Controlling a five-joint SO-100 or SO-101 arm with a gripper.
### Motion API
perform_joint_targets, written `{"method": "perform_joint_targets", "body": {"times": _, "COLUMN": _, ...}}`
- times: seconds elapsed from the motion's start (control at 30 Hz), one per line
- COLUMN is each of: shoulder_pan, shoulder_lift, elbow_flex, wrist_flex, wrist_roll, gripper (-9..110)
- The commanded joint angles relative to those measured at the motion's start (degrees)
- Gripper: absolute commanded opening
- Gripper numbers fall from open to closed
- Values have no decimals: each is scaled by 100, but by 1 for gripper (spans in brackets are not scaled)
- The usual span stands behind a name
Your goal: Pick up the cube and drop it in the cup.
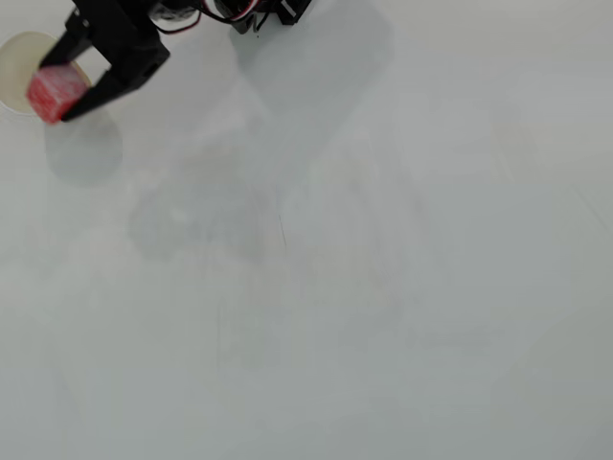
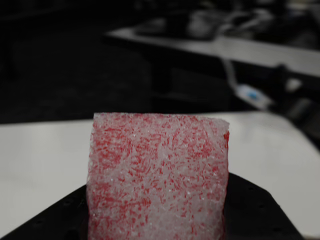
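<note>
In the overhead view the black gripper point(image 1: 56, 88) sits at the top left, shut on the red cube point(image 1: 57, 90). The cube hangs over the right part of the cup point(image 1: 17, 67), whose pale round mouth shows at the left edge, partly covered by cube and fingers. In the wrist view the cube point(image 2: 157, 175) fills the lower middle, red with whitish speckles, resting against a black finger point(image 2: 255, 210). The cup is out of sight in that view.
A white table point(image 1: 364, 287) fills the overhead view, with soft shadows of the arm near the top. The arm's body and cables point(image 1: 230, 11) run along the top edge. In the wrist view, dark furniture and another white table point(image 2: 250, 50) stand beyond the table's far edge.
</note>
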Motion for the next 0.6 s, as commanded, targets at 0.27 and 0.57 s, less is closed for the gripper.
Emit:
{"method": "perform_joint_targets", "body": {"times": 0.27, "shoulder_pan": 1169, "shoulder_lift": 501, "elbow_flex": -88, "wrist_flex": -26, "wrist_roll": -62, "gripper": 4}}
{"method": "perform_joint_targets", "body": {"times": 0.57, "shoulder_pan": 1573, "shoulder_lift": 562, "elbow_flex": 44, "wrist_flex": 44, "wrist_roll": -70, "gripper": 4}}
